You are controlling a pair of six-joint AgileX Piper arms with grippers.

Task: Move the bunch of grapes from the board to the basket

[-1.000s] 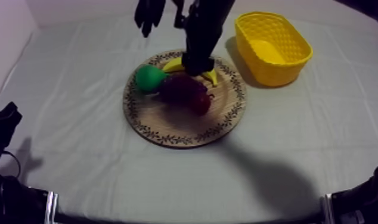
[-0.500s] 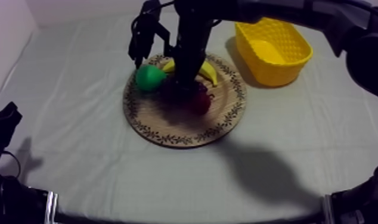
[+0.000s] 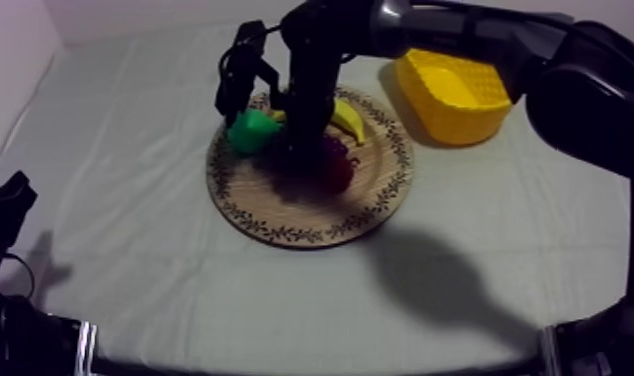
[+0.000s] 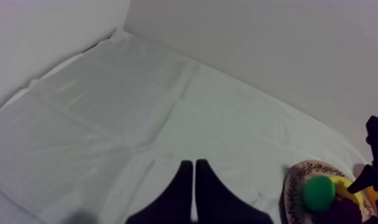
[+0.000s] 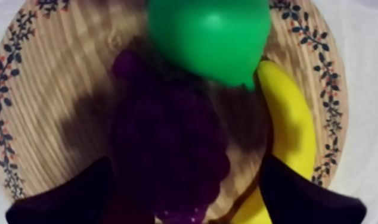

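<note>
- My left pincer (image 4: 193,164) lies pressed together in a narrow wedge over the pale cloth of the surface (image 3: 131,250), well apart from the work. I expect no trouble from it.
- The pear (image 5: 209,36) is a smooth, glossy green bulb just ahead of my right pincer (image 5: 186,162), and it touches the far end of the grapes. If I lift at a slant, I think it could be nudged and roll across the board (image 5: 54,89), which is flat, striped wood with a leafy rim.
- The grapes (image 5: 167,143) lie on the board between the right pincer's spread fingers and are not yet pinched. They form a dark purple, knobbly cluster, so a shallow grip might slip off the bumps.
- A small red fruit (image 3: 337,176) sits just beside the grapes and could be dragged along with them.
- The banana (image 5: 290,125) is slick, yellow and curved, and it lies right by the pincer's right finger. That finger may catch it on closing.
- The basket (image 3: 459,122), yellow with lattice walls, stands well to the pincer's right. If I carry the grapes low, they could clip its rim.
</note>
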